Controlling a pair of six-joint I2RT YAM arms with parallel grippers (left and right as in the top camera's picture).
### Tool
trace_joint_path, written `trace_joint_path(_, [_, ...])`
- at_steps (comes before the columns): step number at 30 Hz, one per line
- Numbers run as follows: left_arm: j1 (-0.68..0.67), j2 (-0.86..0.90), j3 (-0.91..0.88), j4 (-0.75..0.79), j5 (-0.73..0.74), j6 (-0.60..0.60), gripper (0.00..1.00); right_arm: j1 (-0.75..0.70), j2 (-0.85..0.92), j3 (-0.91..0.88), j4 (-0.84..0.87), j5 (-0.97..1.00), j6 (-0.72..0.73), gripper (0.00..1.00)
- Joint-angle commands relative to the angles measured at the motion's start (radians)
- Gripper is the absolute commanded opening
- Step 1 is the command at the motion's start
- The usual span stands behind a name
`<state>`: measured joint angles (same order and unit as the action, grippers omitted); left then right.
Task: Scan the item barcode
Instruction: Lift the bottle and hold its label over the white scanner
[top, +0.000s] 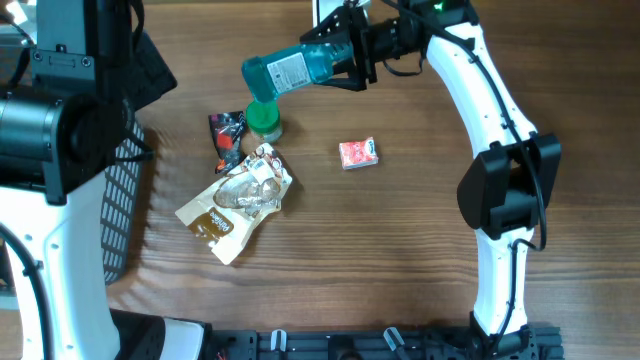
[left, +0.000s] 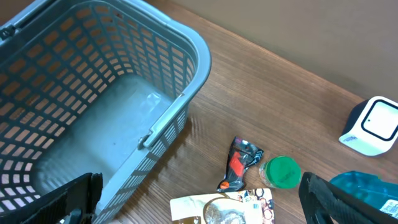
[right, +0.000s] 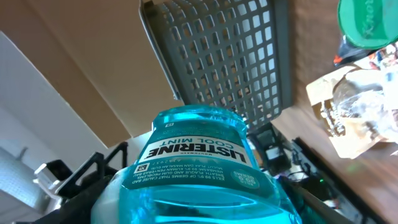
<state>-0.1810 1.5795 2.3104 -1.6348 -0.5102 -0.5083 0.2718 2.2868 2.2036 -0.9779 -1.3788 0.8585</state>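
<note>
Mouthwash bottle (top: 290, 70), blue with a Cool Mint label, is held on its side in the air above the far part of the table, pinched at one end between the jaws of the right gripper (top: 342, 58). Beneath and beyond it, a crumpled pouch (top: 238, 200) and a green-lidded jar (top: 265, 118) are seen on the wood, with a grey basket (top: 120, 200) further off. The left gripper (left: 199, 186) is spread wide and holds nothing. A white scanner (left: 370, 126) is seen furthest back.
</note>
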Motion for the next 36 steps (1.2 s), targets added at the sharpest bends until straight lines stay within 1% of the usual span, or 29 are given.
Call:
trace_joint_path(1, [0.008,-0.007,0.005,-0.002,0.005,-0.024,1.0,-0.005,-0.057,0.011,0.01,-0.102,0.068,0.57])
trace_joint_path(8, [0.008,-0.007,0.005,-0.002,0.005,-0.024,1.0,-0.006,-0.057,0.011,0.053,-0.101,0.056,0.51])
trace_joint_path(12, [0.008,-0.007,0.005,-0.003,0.004,-0.024,1.0,-0.006,-0.057,0.011,0.164,-0.059,0.019,0.51])
trace_joint_path(15, [0.008,-0.007,0.005,-0.009,0.004,-0.024,1.0,-0.006,-0.057,0.011,0.212,-0.001,-0.094,0.51])
trace_joint_path(17, [0.008,-0.007,0.005,-0.009,0.004,-0.024,1.0,-0.011,-0.057,0.011,0.216,0.047,-0.225,0.51])
trace_joint_path(19, [0.008,-0.007,0.005,-0.009,0.005,-0.024,1.0,-0.019,-0.057,0.011,0.217,0.116,-0.388,0.52])
trace_joint_path(22, [0.008,-0.007,0.005,-0.009,0.005,-0.024,1.0,-0.03,-0.057,0.011,0.218,0.232,-0.558,0.52])
trace_joint_path(23, [0.008,-0.007,0.005,-0.009,0.005,-0.024,1.0,-0.031,-0.057,0.011,0.218,0.312,-0.621,0.52])
trace_joint_path(25, [0.008,-0.007,0.005,-0.009,0.005,-0.024,1.0,-0.03,-0.057,0.011,0.22,0.457,-0.7,0.52])
trace_joint_path(28, [0.008,-0.007,0.005,-0.009,0.005,-0.024,1.0,-0.03,-0.057,0.011,0.255,0.59,-0.845,0.51])
trace_joint_path(31, [0.008,-0.007,0.005,-0.009,0.005,-0.024,1.0,-0.03,-0.056,0.01,0.335,0.613,-0.889,0.48])
trace_joint_path(34, [0.008,-0.007,0.005,-0.009,0.005,-0.024,1.0,-0.03,-0.047,0.01,0.481,0.616,-0.922,0.47])
trace_joint_path(36, [0.008,-0.007,0.005,-0.009,0.005,-0.024,1.0,-0.034,-0.034,0.01,0.523,0.616,-0.938,0.47])
